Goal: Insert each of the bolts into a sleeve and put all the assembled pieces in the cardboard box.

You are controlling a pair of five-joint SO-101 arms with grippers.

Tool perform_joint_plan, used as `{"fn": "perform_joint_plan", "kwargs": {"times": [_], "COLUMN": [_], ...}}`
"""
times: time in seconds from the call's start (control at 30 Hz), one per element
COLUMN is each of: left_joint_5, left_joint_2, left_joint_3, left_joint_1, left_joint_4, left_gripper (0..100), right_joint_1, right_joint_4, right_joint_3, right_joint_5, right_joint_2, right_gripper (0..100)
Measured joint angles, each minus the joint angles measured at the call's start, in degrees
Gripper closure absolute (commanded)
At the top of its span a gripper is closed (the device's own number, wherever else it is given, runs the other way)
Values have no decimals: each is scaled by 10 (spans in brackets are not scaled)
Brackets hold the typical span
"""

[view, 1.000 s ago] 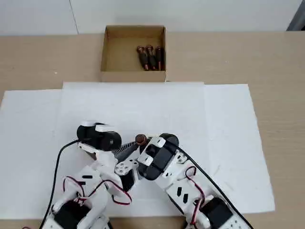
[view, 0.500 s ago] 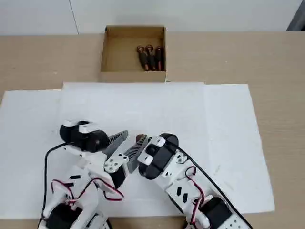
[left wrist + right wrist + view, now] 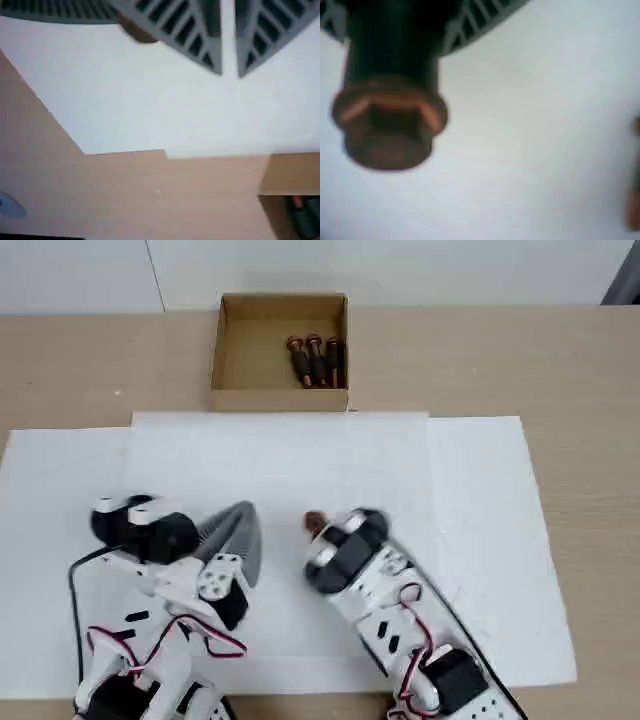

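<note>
My right gripper [image 3: 318, 532] is shut on a black sleeve with a copper hex-headed bolt [image 3: 313, 521] in it, held low over the white paper near the table's middle. The right wrist view shows that bolt head [image 3: 390, 125] close up below the dark sleeve. My left gripper [image 3: 243, 532] is to its left over the paper; its fingers [image 3: 200, 35] are drawn to a thin slit with nothing between them. The cardboard box [image 3: 232, 350] stands at the back and holds three assembled pieces [image 3: 316, 360].
A white paper sheet [image 3: 470, 490] covers the middle of the wooden table [image 3: 500, 360]. Bare paper lies between the grippers and the box. The box corner [image 3: 292, 172] appears in the left wrist view beyond the paper's edge.
My left gripper let go of the piece, drew back to the left and closed its fingers. My right gripper moved slightly right, still holding the sleeve and bolt.
</note>
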Motion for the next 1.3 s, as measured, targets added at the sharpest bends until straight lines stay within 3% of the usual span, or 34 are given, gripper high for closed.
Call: {"fn": "perform_joint_plan", "kwargs": {"times": [0.13, 0.3, 0.5, 0.7, 1.1, 1.3], "left_joint_5": [-44, -134, -207, -217, -216, -216], "left_joint_2": [0, 0, 0, 0, 0, 0], "left_joint_3": [52, 140, 204, 230, 236, 236], "left_joint_1": [-89, -185, -221, -222, -222, -222], "left_joint_4": [0, -5, -7, -12, -25, -26], "left_gripper": [994, 994, 994, 994, 994, 994], "right_joint_1": [57, 71, 82, 127, 164, 165], "right_joint_4": [0, 0, -11, -93, -142, -145], "right_joint_3": [0, -5, -124, -314, -832, -1106], "right_joint_5": [-55, -87, -94, -97, -86, -32], "right_joint_2": [0, 7, 135, 395, 1033, 1313], "right_gripper": [995, 995, 995, 995, 995, 995]}}
